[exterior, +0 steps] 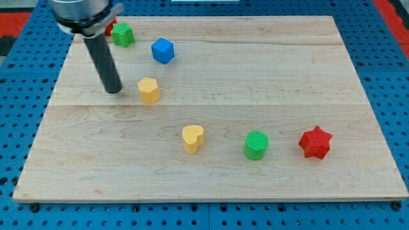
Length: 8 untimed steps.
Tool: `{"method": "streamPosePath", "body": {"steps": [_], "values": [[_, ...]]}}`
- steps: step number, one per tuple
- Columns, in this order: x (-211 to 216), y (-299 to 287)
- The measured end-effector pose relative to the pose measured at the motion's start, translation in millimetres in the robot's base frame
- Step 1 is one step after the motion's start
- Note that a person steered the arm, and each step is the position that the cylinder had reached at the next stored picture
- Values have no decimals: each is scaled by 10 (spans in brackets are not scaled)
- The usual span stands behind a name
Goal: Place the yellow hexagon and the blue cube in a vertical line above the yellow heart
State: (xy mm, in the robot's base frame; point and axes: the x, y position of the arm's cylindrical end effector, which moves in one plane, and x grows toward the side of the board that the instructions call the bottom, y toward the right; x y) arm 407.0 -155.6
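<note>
Wooden board (255,70) on blue pegboard (25,70); 6 blocks visible, maybe 7.

surface: pale wooden board (255,76) | surround: blue perforated panel (383,96) | light: even

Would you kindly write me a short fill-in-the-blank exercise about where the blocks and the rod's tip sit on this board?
1. My tip stands just to the view's ____ of the yellow hexagon.
2. The yellow block nearest the blue cube is the ____.
3. Between the yellow heart and the red star stands the green ____.
4. Beside the green star, half hidden by the arm, a ____ block shows.

Missing words: left; hexagon; cylinder; red
</note>
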Motion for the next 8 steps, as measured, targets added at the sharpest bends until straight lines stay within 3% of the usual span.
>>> {"method": "streamPosePath", "body": {"steps": [2,5,7,8], "values": [[-137,525],[150,1027],[-566,43],[-1083,-66]]}}
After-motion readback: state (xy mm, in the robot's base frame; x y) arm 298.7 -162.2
